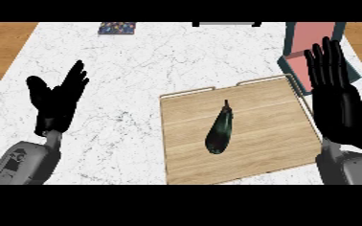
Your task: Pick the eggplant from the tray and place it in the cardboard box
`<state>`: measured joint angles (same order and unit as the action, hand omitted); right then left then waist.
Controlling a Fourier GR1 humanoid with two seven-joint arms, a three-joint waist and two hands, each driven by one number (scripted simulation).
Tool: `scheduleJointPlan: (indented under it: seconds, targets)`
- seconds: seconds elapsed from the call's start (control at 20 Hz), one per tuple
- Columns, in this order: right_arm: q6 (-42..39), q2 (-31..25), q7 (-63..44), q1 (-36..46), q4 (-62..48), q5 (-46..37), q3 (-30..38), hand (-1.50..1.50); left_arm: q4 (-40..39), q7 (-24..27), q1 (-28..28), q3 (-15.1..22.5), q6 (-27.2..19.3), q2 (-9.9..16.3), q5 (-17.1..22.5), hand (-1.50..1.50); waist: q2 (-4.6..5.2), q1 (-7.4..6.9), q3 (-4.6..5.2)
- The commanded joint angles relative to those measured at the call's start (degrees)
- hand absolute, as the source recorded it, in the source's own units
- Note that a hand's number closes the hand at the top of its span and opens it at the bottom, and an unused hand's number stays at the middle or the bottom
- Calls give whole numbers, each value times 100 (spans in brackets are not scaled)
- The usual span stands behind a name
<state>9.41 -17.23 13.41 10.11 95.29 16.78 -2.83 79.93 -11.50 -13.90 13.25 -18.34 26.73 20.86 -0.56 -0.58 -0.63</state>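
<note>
One eggplant (220,130) lying mid wooden tray (268,148), untouched. One box (311,40) at the worktop's (141,67) far right. Both hands spread flat: left hand (56,100) over bare marble, right hand (338,100) beside the tray's right edge.

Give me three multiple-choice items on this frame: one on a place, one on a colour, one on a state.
1. Where is the eggplant?
A. on the wooden tray
B. inside the box
C. in the left hand

2. What colour is the inside of the box at the counter's far right?
A. green
B. pink
C. yellow

3. What state is the right hand in?
A. curled round the eggplant
B. open, holding nothing
C. pressing on the tray

Answers:
1 A: the eggplant lies on the tray, stem pointing away from the robot.
2 B: the box shows a pink interior.
3 B: the right hand has straight fingers beside the tray; the left hand is open too.
</note>
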Motion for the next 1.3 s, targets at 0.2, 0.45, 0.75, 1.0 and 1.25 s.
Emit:
scheduleJointPlan:
  seconds: [0.2,0.45,0.75,1.0,1.25]
  targets:
    - [247,434,-1566,-558,-632,490,-290,-150,-339,473,292,-194,-341,1013,-1116,0,69,0,61]
    - [140,-897,-1830,-880,-1001,-2122,-1806,-150,-432,560,342,-41,-429,961,-1329,0,82,-52,87]
    - [6,310,4,-1990,-697,-795,-1320,-150,-955,1084,587,-523,74,1053,-1146,0,56,112,62]
    - [-54,-512,-550,-1554,-576,-1758,-1299,-150,-398,615,701,-371,-184,831,-1515,0,47,53,63]
    - [-943,-1505,-1906,-937,-408,-2143,-1593,-150,-388,761,775,-439,-164,891,-1535,0,50,-35,71]
